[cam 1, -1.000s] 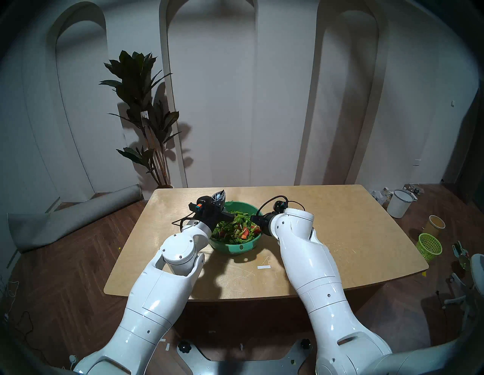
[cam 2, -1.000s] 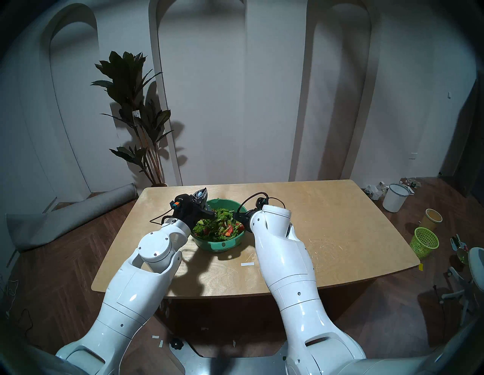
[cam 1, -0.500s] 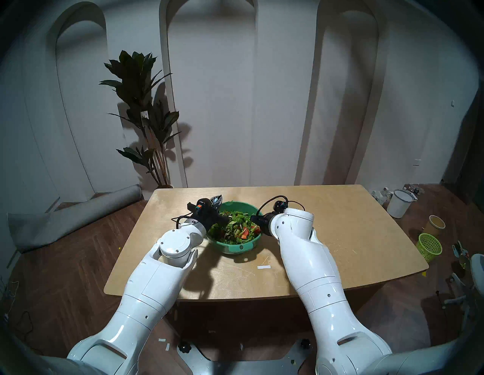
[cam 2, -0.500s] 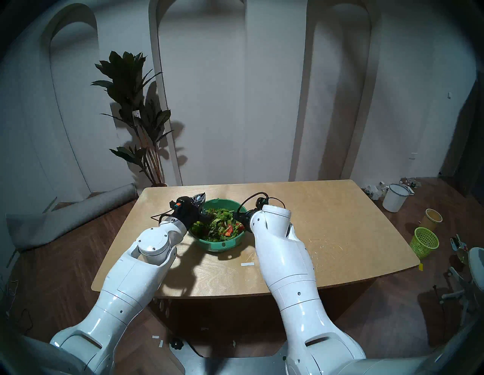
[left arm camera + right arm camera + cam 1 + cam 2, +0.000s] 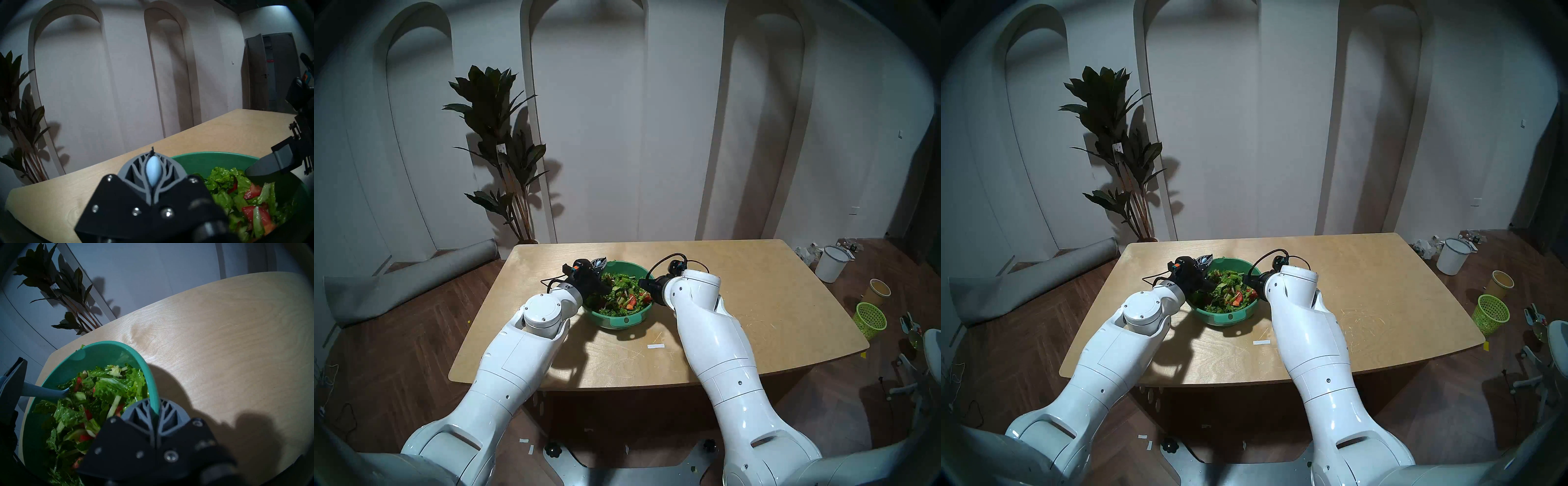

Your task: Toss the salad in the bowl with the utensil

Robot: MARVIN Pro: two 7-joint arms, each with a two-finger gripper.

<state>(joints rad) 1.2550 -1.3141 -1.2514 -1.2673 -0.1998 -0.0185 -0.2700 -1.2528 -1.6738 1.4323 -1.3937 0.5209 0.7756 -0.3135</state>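
this looks like a room in a home used for robot trials – pale walls with arched panels [image 5: 585, 101], a tall potted plant [image 5: 499, 149], herringbone wood floor [image 5: 398, 356], one plywood table [image 5: 738, 288], and a rolled grey mat [image 5: 412, 278] beside the wall.

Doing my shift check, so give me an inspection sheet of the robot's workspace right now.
Surface: wooden table, scratched, with a white strip near the front.
Job's things: green bowl of salad; pale blue fork dipped into it.
Clutter: nothing else seen on the table.
Grippers: left gripper shut on the fork's handle; right gripper shut on the bowl's rim.
Cables: black loops at both wrists.
Surroundings: potted plant, rolled mat, white bucket, lime mesh basket on the floor.
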